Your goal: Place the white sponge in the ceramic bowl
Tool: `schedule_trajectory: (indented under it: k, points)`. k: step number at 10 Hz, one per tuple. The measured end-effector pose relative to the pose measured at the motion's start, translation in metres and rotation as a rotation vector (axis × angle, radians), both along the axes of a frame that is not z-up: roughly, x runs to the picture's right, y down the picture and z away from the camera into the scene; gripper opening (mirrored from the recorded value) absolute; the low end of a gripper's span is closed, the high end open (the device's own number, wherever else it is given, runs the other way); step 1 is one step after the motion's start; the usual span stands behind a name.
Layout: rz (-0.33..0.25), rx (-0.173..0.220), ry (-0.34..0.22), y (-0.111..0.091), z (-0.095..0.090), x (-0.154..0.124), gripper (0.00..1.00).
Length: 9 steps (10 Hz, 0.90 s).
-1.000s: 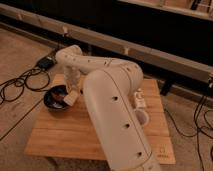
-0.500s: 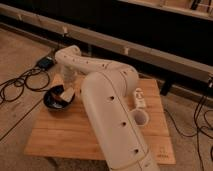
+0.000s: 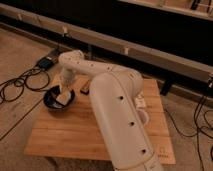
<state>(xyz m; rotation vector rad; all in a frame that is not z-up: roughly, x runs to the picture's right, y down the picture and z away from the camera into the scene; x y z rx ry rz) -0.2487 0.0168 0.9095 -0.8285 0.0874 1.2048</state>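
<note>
The ceramic bowl (image 3: 54, 102), dark and round, sits on the left part of the wooden table (image 3: 75, 135). The white sponge (image 3: 62, 96), a pale block, lies inside the bowl, leaning toward its right side. My gripper (image 3: 64, 85) hangs directly over the bowl at the end of the white arm (image 3: 117, 115) and reaches down to the top of the sponge. I cannot tell whether it still touches the sponge. The arm's bulk hides the middle of the table.
A white cup (image 3: 143, 118) and a white power strip (image 3: 140, 102) show at the arm's right edge. A small dark object (image 3: 85, 91) lies right of the bowl. Cables (image 3: 20, 82) and a black box (image 3: 46, 62) lie on the floor at left. A dark wall with a rail runs behind.
The gripper has shifted slightly over the bowl. The sponge has moved left with the gripper and the bowl has not moved.
</note>
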Motion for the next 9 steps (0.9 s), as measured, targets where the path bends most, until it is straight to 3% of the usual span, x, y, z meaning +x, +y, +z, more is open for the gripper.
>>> schedule_trajectory:
  k: [2,7,9]
  points:
    - [0.017,0.019,-0.054,0.000,0.000,-0.004,0.24]
    - [-0.007,0.046,-0.121,0.012,0.003,-0.007,0.75]
    - [-0.016,0.052,-0.135,0.013,0.002,-0.009,0.80]
